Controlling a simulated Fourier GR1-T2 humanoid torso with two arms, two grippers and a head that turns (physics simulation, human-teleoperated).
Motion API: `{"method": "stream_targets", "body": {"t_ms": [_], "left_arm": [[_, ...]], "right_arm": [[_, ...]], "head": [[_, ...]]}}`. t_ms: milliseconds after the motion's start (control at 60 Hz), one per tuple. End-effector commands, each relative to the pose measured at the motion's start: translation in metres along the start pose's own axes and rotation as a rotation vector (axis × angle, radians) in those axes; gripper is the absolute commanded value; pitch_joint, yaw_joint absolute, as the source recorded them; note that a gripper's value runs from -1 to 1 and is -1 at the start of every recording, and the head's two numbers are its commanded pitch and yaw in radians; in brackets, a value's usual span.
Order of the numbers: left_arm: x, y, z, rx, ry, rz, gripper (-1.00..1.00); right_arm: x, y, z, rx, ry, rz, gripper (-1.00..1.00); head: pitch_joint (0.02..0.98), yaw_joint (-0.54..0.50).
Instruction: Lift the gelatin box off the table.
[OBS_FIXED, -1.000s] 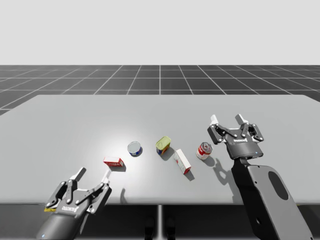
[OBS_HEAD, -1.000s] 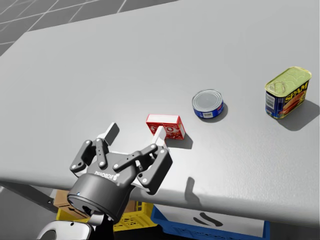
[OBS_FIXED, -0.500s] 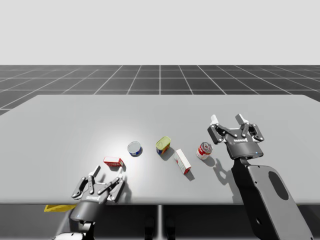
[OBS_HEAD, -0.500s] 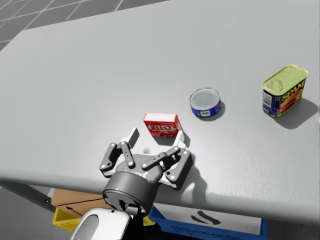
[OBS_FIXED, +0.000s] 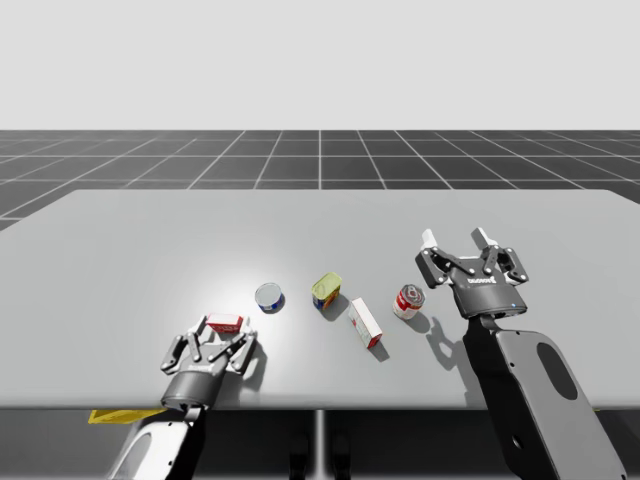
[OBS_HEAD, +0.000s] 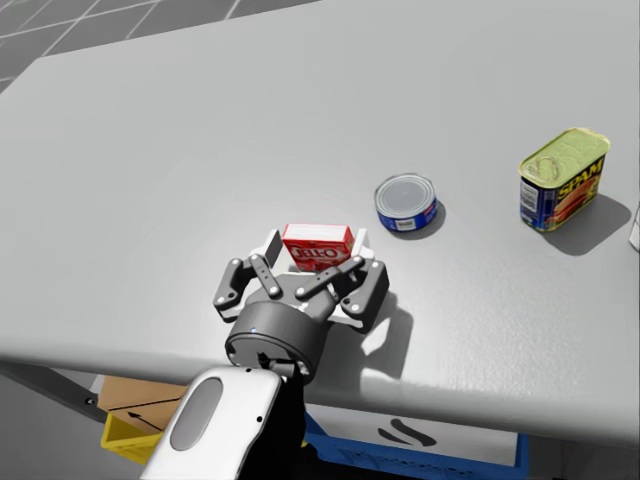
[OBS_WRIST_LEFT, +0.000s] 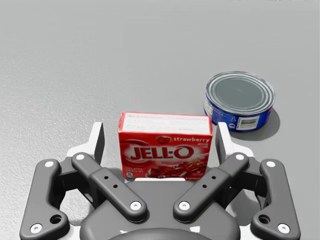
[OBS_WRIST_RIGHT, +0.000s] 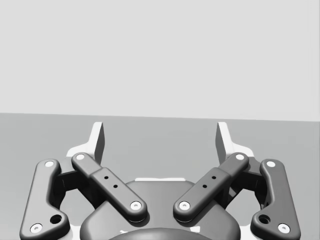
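The red gelatin box (OBS_WRIST_LEFT: 165, 150) is small, with flat sides and straight edges. It lies on the smooth grey table (OBS_FIXED: 150, 250), right between the two white fingers of my left gripper (OBS_WRIST_LEFT: 159, 137). The fingers are spread apart, one on each side, not squeezing the box. A short round blue can (OBS_WRIST_LEFT: 240, 100) with a shiny lid sits just past the box. My right gripper (OBS_FIXED: 456, 238) hangs well apart, fingers spread too.

Boxes, 2: small red box (OBS_FIXED: 224, 322) near left; long white-and-red box (OBS_FIXED: 365, 322) right of centre.
Cans, 3: flat blue can (OBS_FIXED: 268, 297); rectangular blue-and-yellow can (OBS_FIXED: 326, 292); red-and-white can (OBS_FIXED: 407, 301).
Table (OBS_FIXED: 320, 230), 1.
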Motion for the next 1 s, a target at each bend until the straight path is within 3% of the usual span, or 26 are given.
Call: {"method": "stream_targets", "body": {"t_ms": [17,67,83,100,133,150,183,317,500,667,1000], "left_arm": [[-0.003,0.000,-0.006,-0.003,0.018,0.011,-1.00],[-0.005,0.000,-0.006,-0.007,0.028,0.012,-0.94],[-0.006,-0.001,-0.005,-0.014,0.038,0.022,-0.66],[-0.006,-0.001,-0.005,-0.016,0.040,0.023,-0.56],[-0.007,-0.001,-0.005,-0.018,0.044,0.020,-0.05],[-0.008,-0.001,-0.004,-0.025,0.049,0.023,0.74],[-0.008,-0.002,-0.003,-0.027,0.051,0.026,0.93],[-0.009,-0.002,-0.002,-0.037,0.054,0.021,0.97],[-0.012,-0.002,-0.003,-0.052,0.058,0.010,0.98],[-0.014,-0.003,-0.004,-0.060,0.064,-0.003,0.94],[-0.002,-0.008,-0.004,-0.089,0.052,-0.035,0.95]], "right_arm": [[0.000,0.000,0.000,-0.001,0.000,-0.002,-1.00],[0.001,-0.001,0.000,-0.001,0.000,-0.004,-1.00],[0.001,-0.001,0.000,-0.002,0.000,-0.005,-1.00],[0.001,-0.001,0.000,-0.002,0.000,-0.005,-1.00],[0.001,-0.001,0.000,-0.002,0.000,-0.006,-1.00],[0.001,-0.001,0.000,-0.002,0.000,-0.006,-1.00],[0.001,-0.001,0.000,-0.002,0.000,-0.006,-1.00],[0.001,-0.001,0.000,-0.003,0.000,-0.006,-1.00],[0.000,-0.002,0.000,-0.006,0.002,-0.007,-1.00],[0.001,-0.004,0.000,-0.011,0.001,-0.010,-1.00],[0.002,-0.006,0.000,-0.016,0.001,-0.016,-1.00]], "head": [[0.912,0.37],[0.911,0.37],[0.911,0.37],[0.911,0.37],[0.909,0.37],[0.908,0.37],[0.902,0.37],[0.834,0.36],[0.630,0.35],[0.525,0.37],[0.479,0.39]]}}
